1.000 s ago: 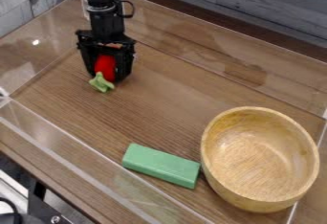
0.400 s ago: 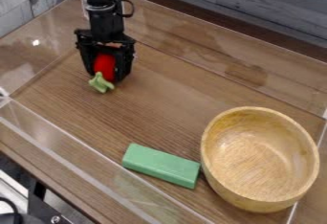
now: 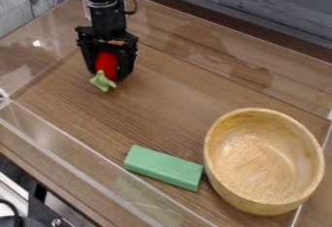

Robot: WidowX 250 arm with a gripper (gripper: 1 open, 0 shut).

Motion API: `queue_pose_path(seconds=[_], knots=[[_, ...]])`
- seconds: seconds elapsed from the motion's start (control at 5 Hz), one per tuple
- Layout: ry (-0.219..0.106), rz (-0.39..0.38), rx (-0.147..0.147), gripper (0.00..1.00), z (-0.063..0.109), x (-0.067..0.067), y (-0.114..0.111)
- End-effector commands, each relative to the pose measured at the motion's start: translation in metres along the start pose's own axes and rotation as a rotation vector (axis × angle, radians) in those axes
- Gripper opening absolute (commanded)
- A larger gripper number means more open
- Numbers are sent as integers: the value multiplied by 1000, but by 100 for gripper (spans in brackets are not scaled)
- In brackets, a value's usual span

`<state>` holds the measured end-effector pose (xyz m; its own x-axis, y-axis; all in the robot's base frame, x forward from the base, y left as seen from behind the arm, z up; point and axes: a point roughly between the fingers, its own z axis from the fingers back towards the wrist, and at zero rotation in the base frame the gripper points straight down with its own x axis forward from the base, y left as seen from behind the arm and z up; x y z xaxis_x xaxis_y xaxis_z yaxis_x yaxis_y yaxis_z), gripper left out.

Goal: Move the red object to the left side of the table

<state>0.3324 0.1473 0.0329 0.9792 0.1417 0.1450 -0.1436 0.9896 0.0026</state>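
1. Gripper [image 3: 108, 69]: black, pointing straight down from the arm at upper left of the table [image 3: 195, 85]; jaws spread wide apart, one finger on each side of the red object [image 3: 107, 68].
2. Red object: resting on the tabletop between the open fingers, red body partly masked by the gripper frame, light-green leafy end [image 3: 103, 83] protruding toward the camera just below the fingertips. Contact between fingers and fruit: cannot be determined.
3. Position relative to wooden bowl [image 3: 265, 160]: red object well apart from it, far to the left and farther from the camera.
4. Wooden bowl: upright, at lower right, near the right acrylic wall.
5. Green block [image 3: 165, 167]: flat, rectangular, lying just left of the wooden bowl, close to it but apart, slightly angled, near the front clear wall.
6. Clear acrylic walls [image 3: 39, 124]: edging the brown wood-grain surface; red object nearer the left wall than the wooden bowl is.
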Motion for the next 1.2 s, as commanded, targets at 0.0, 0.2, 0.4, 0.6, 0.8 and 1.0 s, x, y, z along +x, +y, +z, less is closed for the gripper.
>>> queue_pose_path(seconds=[0.0, 0.2, 0.4, 0.6, 0.8, 1.0], knots=[[-83, -6, 21, 100, 36, 13, -1], [-82, -2, 21, 100, 40, 13, -2], [-76, 2, 25, 0, 34, 14, -1], [-67, 5, 30, 0, 26, 16, 1], [-54, 9, 36, 0, 15, 18, 5], [-48, 10, 39, 0, 11, 18, 5]])
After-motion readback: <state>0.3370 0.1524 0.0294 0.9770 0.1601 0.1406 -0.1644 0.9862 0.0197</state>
